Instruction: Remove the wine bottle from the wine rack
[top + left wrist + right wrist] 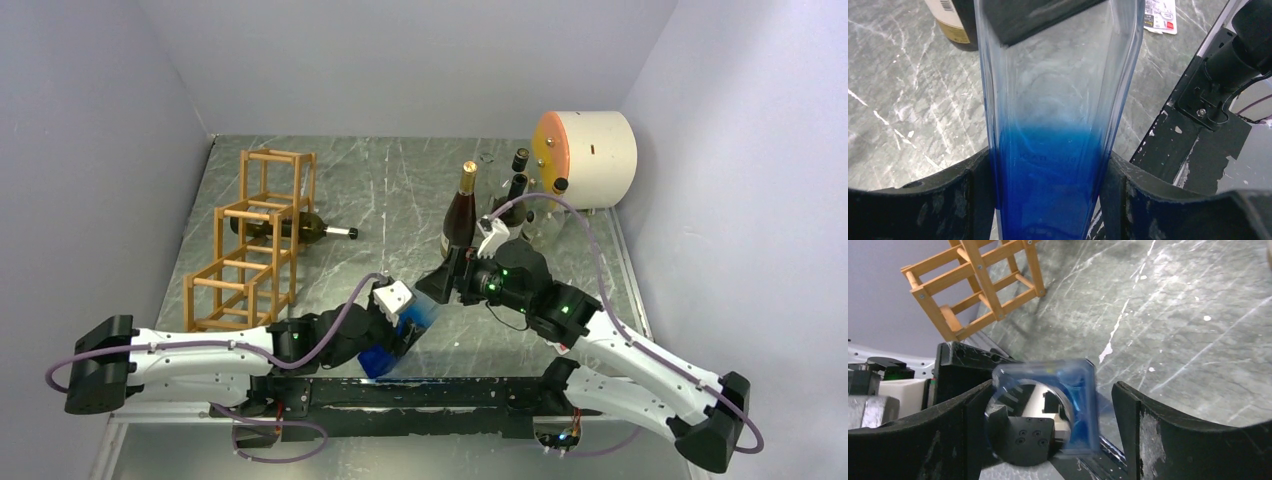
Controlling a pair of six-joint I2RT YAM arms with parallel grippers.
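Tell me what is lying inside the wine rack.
One dark wine bottle lies on its side in the middle cell of the wine rack, neck poking out toward the right. Bars cross its body and cover parts of it. No bottle shows in the other cells.

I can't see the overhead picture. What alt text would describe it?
The left gripper clamps a blue-tinted bottle while the open right gripper surrounds its other end. Left of them a dark wine bottle lies in a wooden rack; more bottles stand at the back beside a cream drum.
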